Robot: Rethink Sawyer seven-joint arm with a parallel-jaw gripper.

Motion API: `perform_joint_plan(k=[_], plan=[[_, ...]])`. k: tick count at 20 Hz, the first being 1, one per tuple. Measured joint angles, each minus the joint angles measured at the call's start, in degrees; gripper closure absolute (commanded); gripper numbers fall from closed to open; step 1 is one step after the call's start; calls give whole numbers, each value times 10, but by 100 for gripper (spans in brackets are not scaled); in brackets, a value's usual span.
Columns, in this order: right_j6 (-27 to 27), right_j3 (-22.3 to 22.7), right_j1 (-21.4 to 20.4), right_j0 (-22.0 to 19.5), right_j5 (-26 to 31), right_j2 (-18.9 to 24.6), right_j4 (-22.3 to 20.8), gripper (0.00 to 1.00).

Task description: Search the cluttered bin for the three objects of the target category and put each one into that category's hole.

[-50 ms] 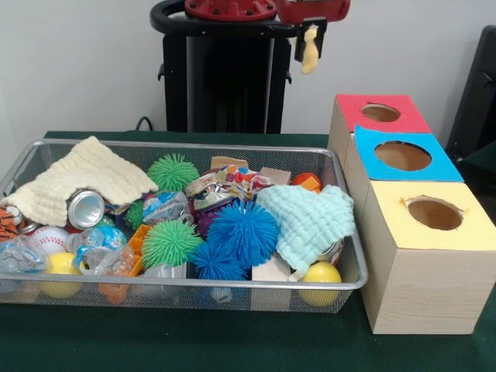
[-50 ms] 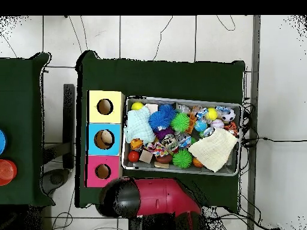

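Front view, gripper: raised at the top edge, far behind the bin; a pale yellowish object hangs from it, so it looks closed on that. I judge it is being carried toward a hole.
Front view, boxes: red box, blue box and yellow box stand in a row right of the bin.
Front view, hidden: cloths cover cans and balls; the target category cannot be told.
Overhead view, arm: hides the gripper.
Overhead view, blue hole: something pale lies inside.

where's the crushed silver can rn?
Front view: the crushed silver metal can lies at the left end of the wire mesh bin, its open end poking out from under the cream knitted cloth.
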Motion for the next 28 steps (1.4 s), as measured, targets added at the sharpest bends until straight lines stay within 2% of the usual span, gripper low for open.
perform_joint_plan(k=[6, 10, 14, 24, 28], plan=[[45, 25, 10, 54, -51, -23, 21, 100], [87, 44, 27, 106, -92, -43, 35, 100], [110, 51, 46, 133, -121, -56, 38, 100], [128, 51, 95, 170, -175, -80, 50, 100], [128, 51, 107, 183, -177, -85, 66, 100]])
